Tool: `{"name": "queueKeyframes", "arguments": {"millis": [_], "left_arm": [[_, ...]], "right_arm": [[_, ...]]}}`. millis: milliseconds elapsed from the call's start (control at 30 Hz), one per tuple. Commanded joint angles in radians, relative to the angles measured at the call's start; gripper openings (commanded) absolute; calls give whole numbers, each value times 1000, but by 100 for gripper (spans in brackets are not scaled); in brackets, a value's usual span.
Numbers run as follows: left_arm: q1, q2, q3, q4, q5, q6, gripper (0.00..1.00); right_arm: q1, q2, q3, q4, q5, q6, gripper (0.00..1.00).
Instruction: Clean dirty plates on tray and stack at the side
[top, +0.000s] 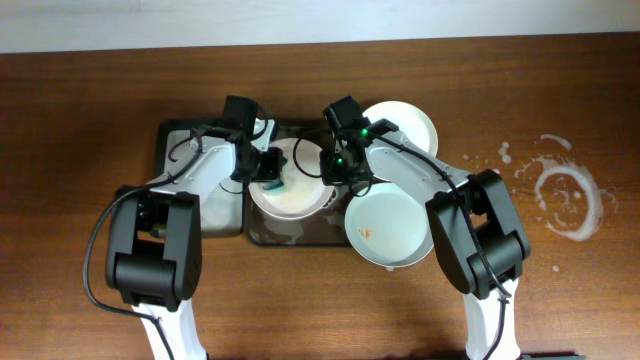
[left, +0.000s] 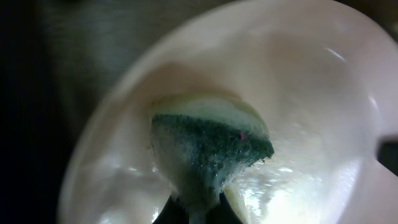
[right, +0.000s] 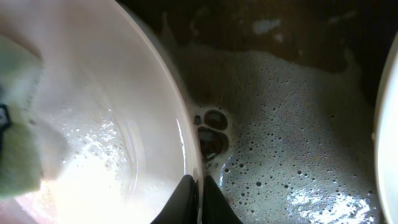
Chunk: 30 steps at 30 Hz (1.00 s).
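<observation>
A white plate (top: 300, 200) lies on the dark tray (top: 300, 236), wet with suds. My left gripper (top: 270, 168) is shut on a green sponge (left: 208, 146) and presses it on the plate's inside (left: 311, 93). My right gripper (top: 335, 172) is shut on this plate's right rim (right: 189, 149). A second plate (top: 392, 228) with orange-brown specks lies at the tray's right end. A third plate (top: 408, 122) lies behind it, partly under my right arm.
Soapy foam covers the tray floor (right: 292, 124) beside the held plate. A narrower silver-grey tray (top: 175, 135) lies at the left under my left arm. White spilled foam (top: 565, 195) marks the wooden table at the right.
</observation>
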Motion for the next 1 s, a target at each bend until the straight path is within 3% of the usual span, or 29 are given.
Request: {"name": "queueKeyframes", "arguments": {"millis": [0, 200, 233, 267, 333, 500, 600, 767, 967], "left_arm": [[17, 72, 51, -107, -174, -66, 1], [17, 72, 281, -364, 56, 63, 1], [17, 72, 306, -386, 55, 67, 1], [17, 72, 343, -414, 54, 77, 1], [17, 72, 390, -443, 55, 85, 1], [17, 67, 475, -505, 55, 97, 1], [9, 48, 496, -507, 55, 101, 1], [-59, 42, 505, -451, 31, 124, 1], [-156, 42, 505, -360, -161, 49, 1]], "right_arm": [[3, 15, -10, -2, -6, -5, 7], [-18, -11, 5, -26, -108, -10, 5], [-27, -27, 5, -33, -115, -10, 10], [-50, -63, 5, -41, -144, -19, 25], [-84, -132, 5, -44, -212, -63, 45], [-163, -343, 5, -59, -217, -93, 69], [-242, -410, 5, -111, -132, -92, 68], [-350, -328, 2, -208, -13, -92, 68], [-386, -210, 2, -235, 4, -92, 64]]}}
